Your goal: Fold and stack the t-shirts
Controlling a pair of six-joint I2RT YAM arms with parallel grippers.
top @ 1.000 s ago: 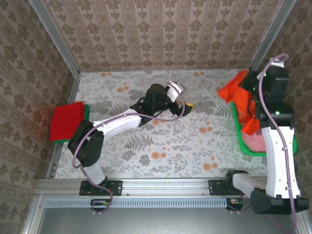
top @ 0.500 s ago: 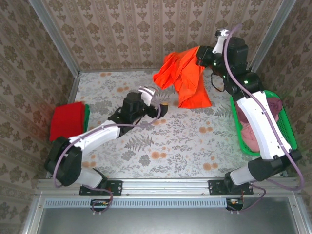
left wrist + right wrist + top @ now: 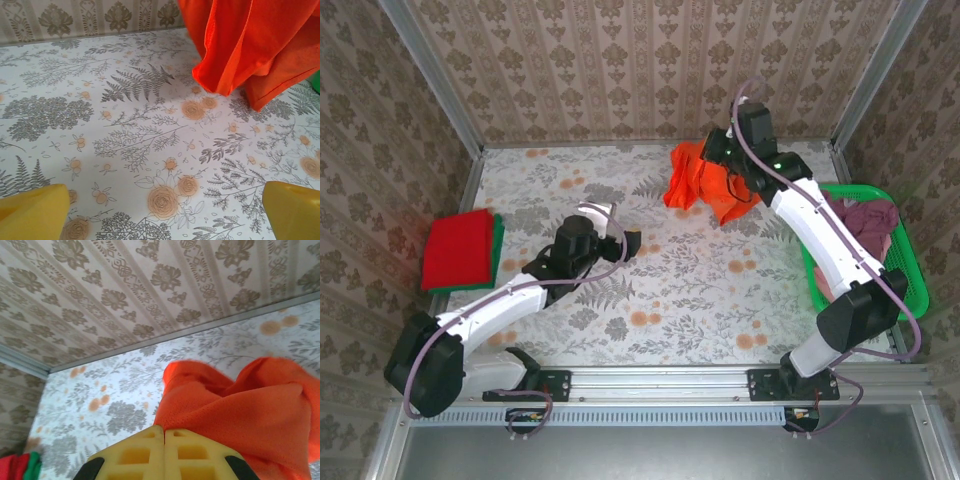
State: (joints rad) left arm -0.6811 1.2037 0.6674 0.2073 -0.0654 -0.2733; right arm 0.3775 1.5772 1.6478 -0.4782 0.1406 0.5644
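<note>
A bright orange t-shirt [image 3: 692, 182] hangs bunched over the far middle of the table, and my right gripper [image 3: 720, 165] is shut on its upper edge. In the right wrist view the closed fingertips [image 3: 164, 432] pinch the orange cloth [image 3: 250, 405]. In the left wrist view the orange shirt [image 3: 250, 45] drapes to the table ahead and to the right. My left gripper [image 3: 625, 240] is open and empty over the table's middle, with its yellow fingers [image 3: 32, 212] wide apart. A folded red t-shirt [image 3: 458, 250] lies on a dark green one [image 3: 498, 240] at the left edge.
A bright green mesh basket [image 3: 910, 270] stands at the right edge with mauve [image 3: 868, 215] and pink [image 3: 825, 280] shirts inside. Patterned walls close in the back and sides. Flowered tablecloth [image 3: 700, 300] lies bare between the arms.
The right arm has carried the orange shirt out of the basket, up and across, then lowered it over the far middle. The left gripper has drawn back toward the near left, still open.
</note>
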